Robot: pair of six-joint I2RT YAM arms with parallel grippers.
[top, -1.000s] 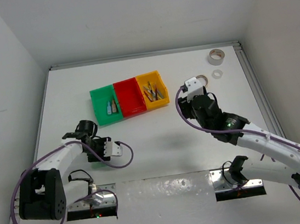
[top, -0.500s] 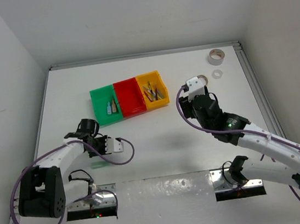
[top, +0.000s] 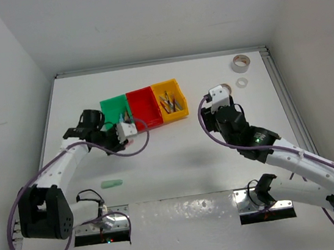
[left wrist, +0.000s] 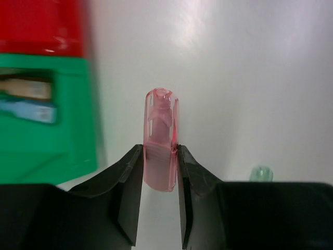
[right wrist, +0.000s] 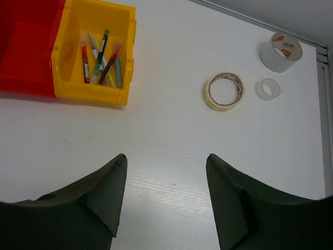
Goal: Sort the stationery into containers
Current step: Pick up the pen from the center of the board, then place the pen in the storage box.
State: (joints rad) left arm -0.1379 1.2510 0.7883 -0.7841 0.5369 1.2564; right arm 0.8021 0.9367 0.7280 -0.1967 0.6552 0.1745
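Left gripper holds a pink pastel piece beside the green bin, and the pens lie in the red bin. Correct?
Not quite. The pens lie in the yellow bin, not the red bin, as the right wrist view shows. The rest stands: the left gripper holds the pink piece beside the green bin.

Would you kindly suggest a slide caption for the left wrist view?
Left gripper clamps a pink pastel piece near the green bin.

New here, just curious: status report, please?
Left gripper shut on pink pastel piece, beside green bin. Right gripper open, empty, facing tape rolls. Nothing blocking.
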